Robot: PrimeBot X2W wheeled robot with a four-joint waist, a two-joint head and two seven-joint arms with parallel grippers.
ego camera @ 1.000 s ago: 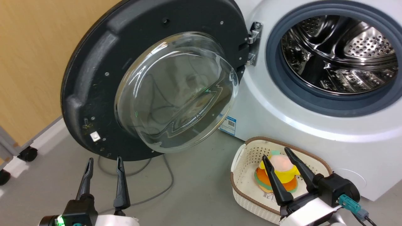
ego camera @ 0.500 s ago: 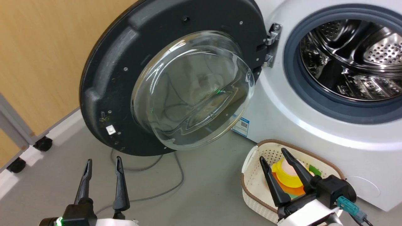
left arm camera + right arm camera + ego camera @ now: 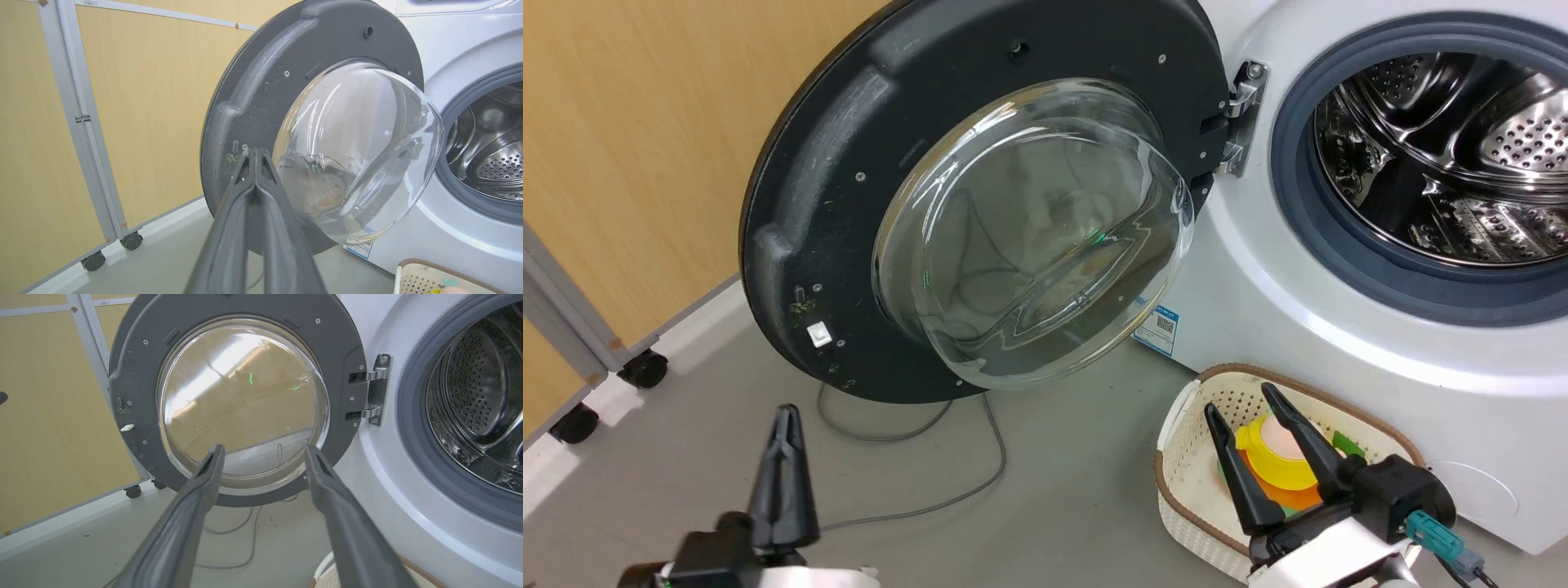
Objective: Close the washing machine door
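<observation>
While washing machine door (image 3: 980, 204) gapes (wide), left gripper (image 3: 786, 415) sits pinched.

Left tool (image 3: 786, 418) pinched closed, right tool (image 3: 1241, 398) spread wide, both empty

washing machine door (image 3: 833, 163) cut by our head view's top edge, our left gripper (image 3: 786, 420) blurred, blue label (image 3: 1157, 320) unreadable to us

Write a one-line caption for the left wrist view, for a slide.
Left end effector, shut, points toward the open washing machine door; the washing machine shows its steel drum.
</observation>
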